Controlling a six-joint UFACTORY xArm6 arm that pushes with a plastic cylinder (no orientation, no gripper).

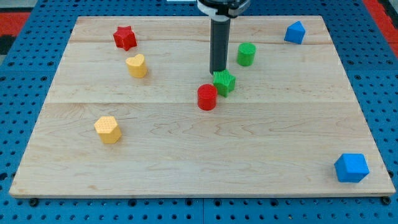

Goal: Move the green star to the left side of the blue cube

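**A:** Start with the biggest thing. What carries it all?

**B:** A pale wooden board (186, 155) of joined planks, lying on a blue pegboard base (25, 74). Next in size is the dark rod of the arm, coming down from twelve o'clock; my tip (217, 72) ends near the board's middle.

**A:** Is the pincer released or clenched?

**B:** There is none – only the bare rod, so nothing opens or closes. It can only shove things along the surface.

**A:** And the blocks, large to small?

**B:** The blue plastic cube (352, 167) sits at the board's four o'clock corner. A smaller blue angular block (295, 32) sits at the one o'clock corner; its exact shape I cannot tell. Then a yellow hexagonal block (108, 129) at eight o'clock, a yellow heart-shaped block (136, 65) and a red star block (125, 38) toward ten o'clock, a green cylinder (246, 54) just right of the rod, and a red cylinder (207, 98) near centre.

**A:** Where is the task's piece?

**B:** The green plastic star (224, 82) lies just below my tip, at roughly five o'clock from it, seemingly touching. The red cylinder touches or nearly touches the star at its seven o'clock.

**A:** Why would the rod stand there?

**B:** I judge it sits behind the star, on the far side from the cube – a push from there drives it toward four o'clock. The cube is well apart, so most of the journey remains.
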